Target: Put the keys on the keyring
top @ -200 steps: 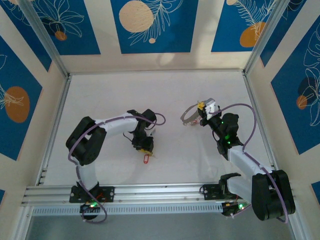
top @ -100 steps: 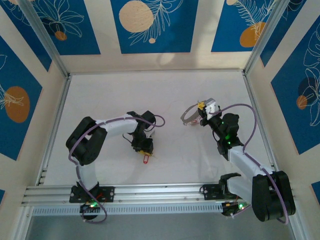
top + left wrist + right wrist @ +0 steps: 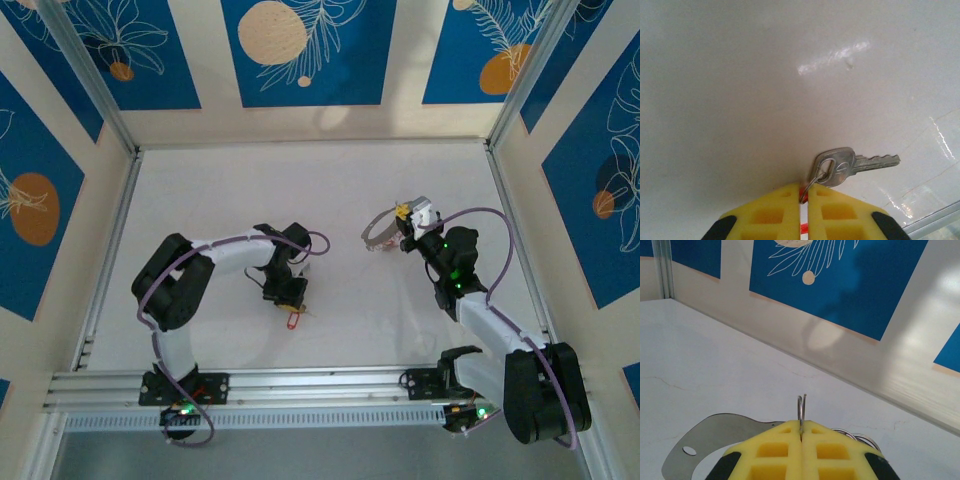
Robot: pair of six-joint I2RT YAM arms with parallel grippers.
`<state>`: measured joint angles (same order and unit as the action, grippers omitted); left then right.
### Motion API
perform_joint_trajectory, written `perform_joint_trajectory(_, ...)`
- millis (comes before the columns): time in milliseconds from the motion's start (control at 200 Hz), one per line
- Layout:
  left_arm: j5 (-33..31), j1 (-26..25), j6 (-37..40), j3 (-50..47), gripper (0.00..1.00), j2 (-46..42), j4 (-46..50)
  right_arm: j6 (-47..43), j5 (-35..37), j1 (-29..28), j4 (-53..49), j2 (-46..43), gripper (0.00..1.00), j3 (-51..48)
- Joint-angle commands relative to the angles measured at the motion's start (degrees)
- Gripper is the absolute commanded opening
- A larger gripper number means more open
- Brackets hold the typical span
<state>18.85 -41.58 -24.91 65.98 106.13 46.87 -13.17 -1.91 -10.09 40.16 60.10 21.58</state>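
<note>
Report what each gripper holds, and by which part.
Left gripper: the key, pinched by its red tag; the key itself sticks out free. Right gripper: the keyring, pinched on a thin wire loop.

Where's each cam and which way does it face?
Top external: above and behind the bases, looking down on the table; both arms show.
Left wrist: faces down at the table; left gripper pinches a key by its ring.
Right wrist: faces the patterned wall; right gripper pinches the keyring.
Shared: top and left wrist both see that key.
</note>
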Motion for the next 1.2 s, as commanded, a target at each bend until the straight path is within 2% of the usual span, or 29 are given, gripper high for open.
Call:
perform_joint_trajectory(0, -0.7, 0.2, 0.5, 0.1, 0.02, -2.0, 0.3, -0.8, 0.5, -0.1, 1.8, -1.3, 0.00, -0.6)
perform_joint_trajectory(220, -0.2, 0.3, 3.4, 0.4, 0.00, -4.3, -0.6, -1.1, -0.1, -0.1, 1.8, -1.5, 0.00, -0.8)
perform_joint_trajectory(370, -1.5, 0.2, 9.4, 1.5, 0.00, -8.8, -0.9, -2.1, -3.0, -0.4, 0.9, -1.5, 0.00, -0.6)
perform_joint_trajectory(520, -3.5, 0.6, 18.9, 1.8, 0.00, -16.7, -3.7, -5.2, -9.2, -1.6, 0.2, -1.7, 0.00, -0.2)
perform_joint_trajectory(780, -0.9, 2.4, 40.9, 4.1, 0.00, -27.5, -6.6, -15.2, -22.9, -6.0, -5.9, -2.2, 0.00, 1.5)
perform_joint_trajectory(950, -2.4, 3.0, 53.6, 2.4, 0.00, -31.6, -11.8, -24.6, -26.1, -11.9, -12.5, -1.5, 0.00, 3.5)
perform_joint_trajectory(1045, 0.1, 3.6, 56.2, 1.9, 0.00, -32.2, -14.8, -28.1, -27.3, -15.0, -15.5, -1.0, 0.00, 4.6)
perform_joint_trajectory(1195, 9.7, 3.7, 64.7, -0.1, 0.00, -31.9, -15.5, -30.1, -30.0, -17.3, -18.6, 0.1, 0.00, 6.2)
